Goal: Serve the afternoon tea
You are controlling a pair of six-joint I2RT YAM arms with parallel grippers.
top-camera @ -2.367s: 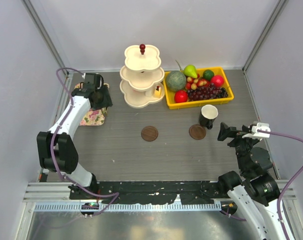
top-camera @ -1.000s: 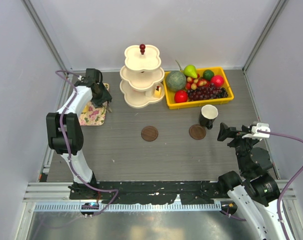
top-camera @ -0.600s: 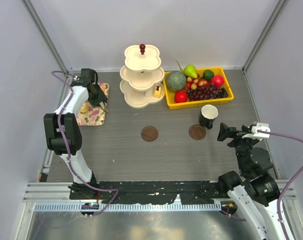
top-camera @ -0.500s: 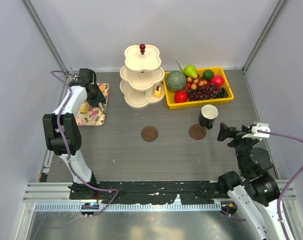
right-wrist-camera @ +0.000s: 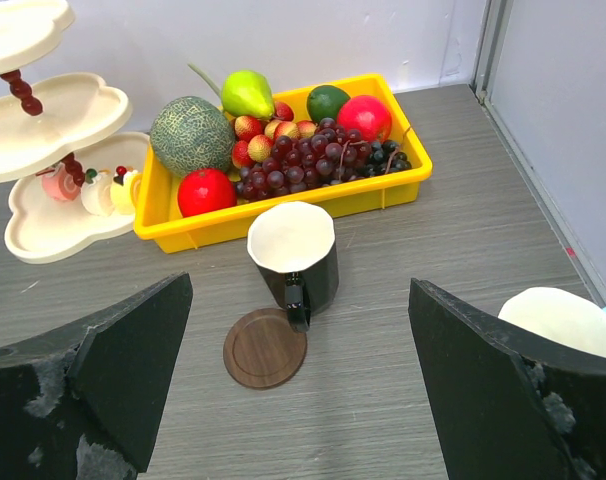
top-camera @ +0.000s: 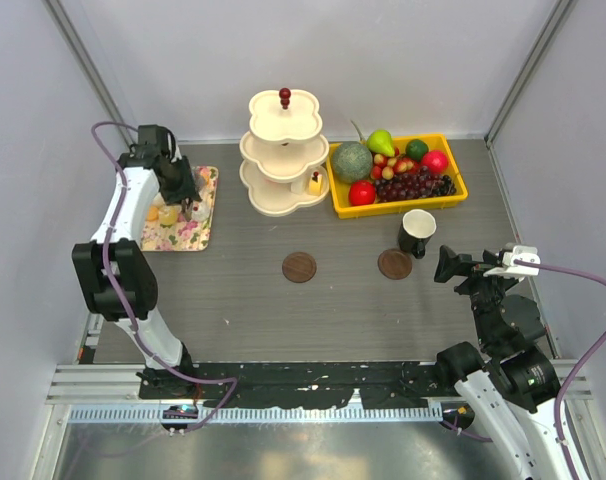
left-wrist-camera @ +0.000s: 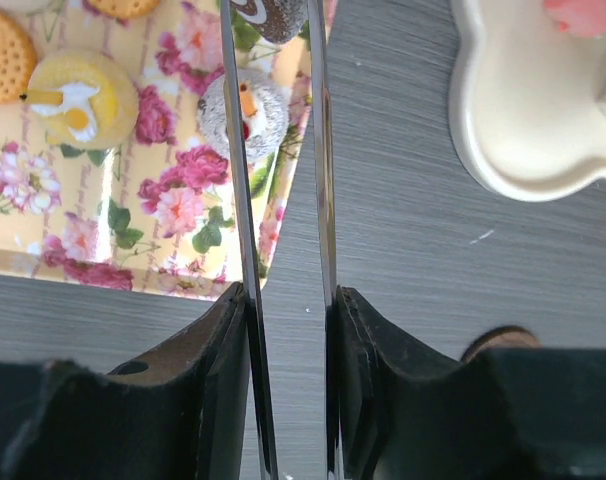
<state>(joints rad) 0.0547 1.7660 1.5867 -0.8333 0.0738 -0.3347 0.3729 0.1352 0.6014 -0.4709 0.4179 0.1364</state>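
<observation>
Sweets lie on the flowered tray [left-wrist-camera: 43, 235] at the table's [top-camera: 333, 320] far-left corner: a round orange tart [left-wrist-camera: 3, 55] with a biscuit-like face, a yellow tart [left-wrist-camera: 83, 95] topped with white cream, a grey-white dome [left-wrist-camera: 211, 115] with an orange speck, and a dark brown piece [left-wrist-camera: 275, 12] with a white swirl. Left gripper [top-camera: 190, 205] hangs over the tray's right edge, fingers [left-wrist-camera: 245, 250] drawn close with a narrow slit between them. The dark brown piece sits at their tips; cannot tell whether it is pinched. Three more sweets are on the bottom tier of the cream three-tier stand [top-camera: 283, 150] at the middle of the far edge: a pink piece [right-wrist-camera: 58, 183], a white piece [right-wrist-camera: 95, 192] and a yellow cake wedge [right-wrist-camera: 131, 185]. Black mug [right-wrist-camera: 293, 255] stands upright toward the right side, glossy outside, cream inside, handle toward the near edge, at the far rim of a round wooden coaster [right-wrist-camera: 265, 350]. A second coaster [top-camera: 299, 267] lies to its left, well apart. White-and-blue mug [right-wrist-camera: 563, 320] shows only its rim near the right edge. Right gripper [top-camera: 446, 265] hovers near the black mug, fingers spread wide, holding nothing. Yellow fruit tray [top-camera: 453, 195] sits just right of the stand.
</observation>
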